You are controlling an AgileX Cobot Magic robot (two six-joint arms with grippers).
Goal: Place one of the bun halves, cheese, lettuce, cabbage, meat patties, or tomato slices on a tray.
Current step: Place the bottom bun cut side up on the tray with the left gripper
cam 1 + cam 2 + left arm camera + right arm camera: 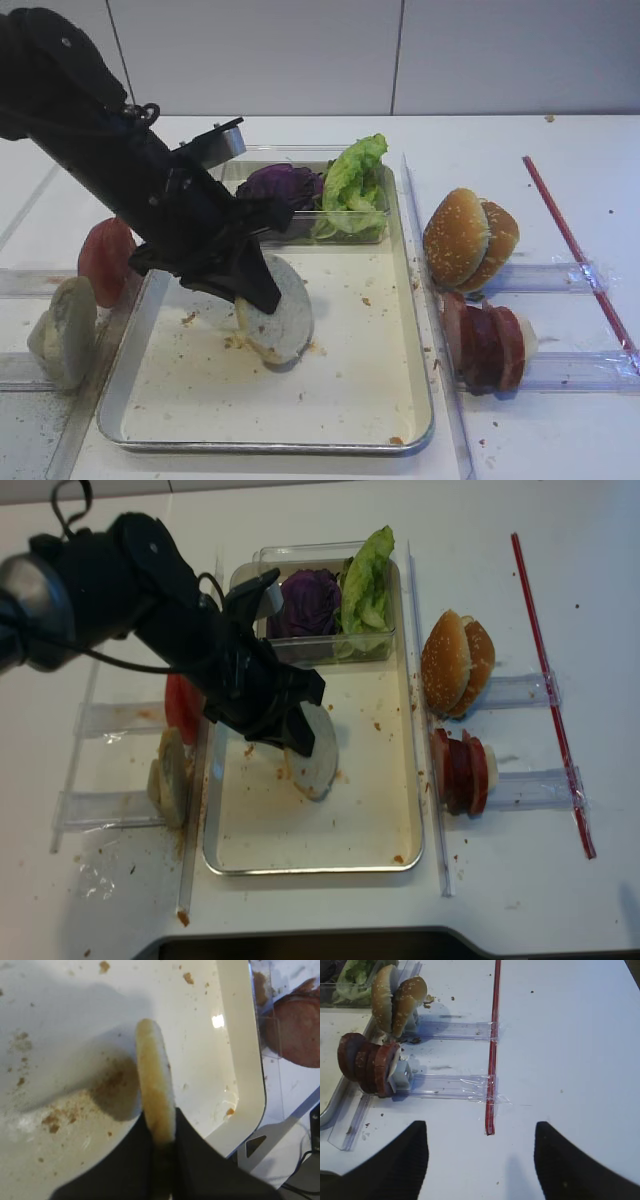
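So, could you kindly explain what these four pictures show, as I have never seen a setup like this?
It is a two-armed robot at a white table. Two pictures look down from above; two come from cameras on the wrists. The left gripper has its fingers shut on a pale bun half, held on edge over the metal tray. The right gripper hangs open and empty. Around the tray lie lettuce, purple cabbage, meat patties, sesame buns and a tomato slice.

Two golden sesame-topped buns (470,240) stand on edge upon a clear plastic rack (545,275) on the white table (560,160). A thin red strip (575,250) runs across the rack ends. A small clear plastic box (300,170) sits at the far end.
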